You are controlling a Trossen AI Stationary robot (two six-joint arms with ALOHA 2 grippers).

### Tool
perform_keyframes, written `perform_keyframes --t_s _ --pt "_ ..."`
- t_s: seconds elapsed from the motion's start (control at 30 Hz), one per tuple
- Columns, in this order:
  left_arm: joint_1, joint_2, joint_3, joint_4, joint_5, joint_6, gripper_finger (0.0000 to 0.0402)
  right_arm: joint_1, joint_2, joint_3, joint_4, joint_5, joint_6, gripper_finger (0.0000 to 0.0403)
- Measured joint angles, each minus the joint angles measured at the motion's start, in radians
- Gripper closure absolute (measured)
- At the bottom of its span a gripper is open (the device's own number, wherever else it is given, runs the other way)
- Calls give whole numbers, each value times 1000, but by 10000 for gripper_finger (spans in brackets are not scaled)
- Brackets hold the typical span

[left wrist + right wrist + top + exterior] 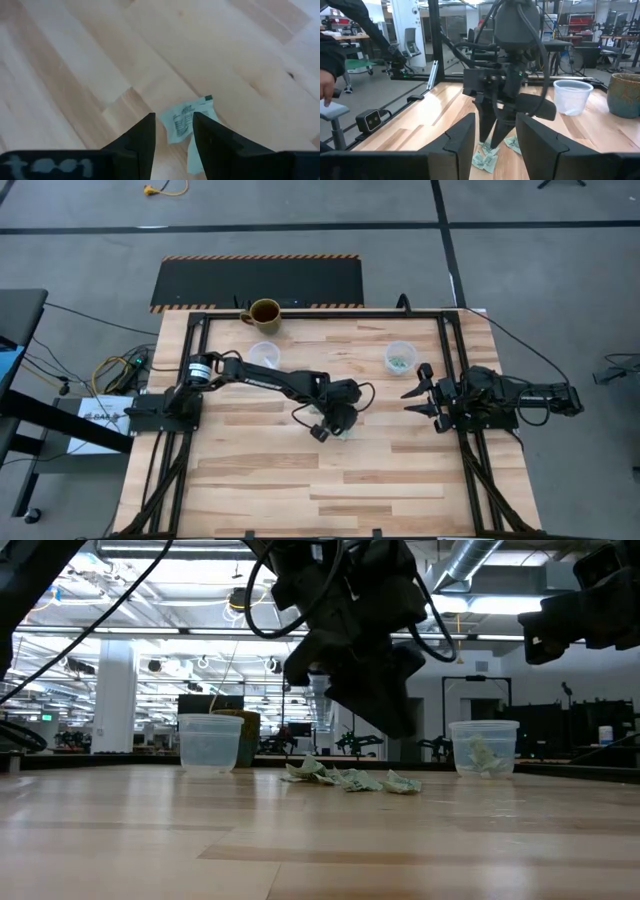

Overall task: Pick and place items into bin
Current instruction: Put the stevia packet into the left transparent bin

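Several small light-green and white wrapped items (350,778) lie in a loose cluster on the wooden table near its middle. My left gripper (174,119) hangs just above them, open and slanting down. One wrapped item (186,120) shows on the table in the gap past its fingertips. From the right wrist view, the left gripper (491,137) stands over the cluster. The bin, a clear plastic cup (400,357) with green items in it, stands at the far right. My right gripper (495,130) waits open at the table's right edge.
A second clear cup (263,352) stands at the far left-centre, and a brown mug (264,312) stands at the far edge behind it. A person's hand (326,85) shows beyond the table in the right wrist view. Bare wood lies toward the near edge.
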Motion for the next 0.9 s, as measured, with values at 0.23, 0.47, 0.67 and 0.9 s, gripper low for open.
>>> perform_keyframes --t_s 0.23,0.47,0.67,0.9 --pt "-4 0 0 22 -2 53 281 0 0 0 0 0 0 269" --pt "-13 37 0 36 3 -9 281 0 0 0 -1 0 0 269" --pt "-10 59 11 48 18 -37 281 0 -1 0 2 0 0 269" --pt "-9 83 8 27 29 -65 281 0 -1 0 1 0 0 270"
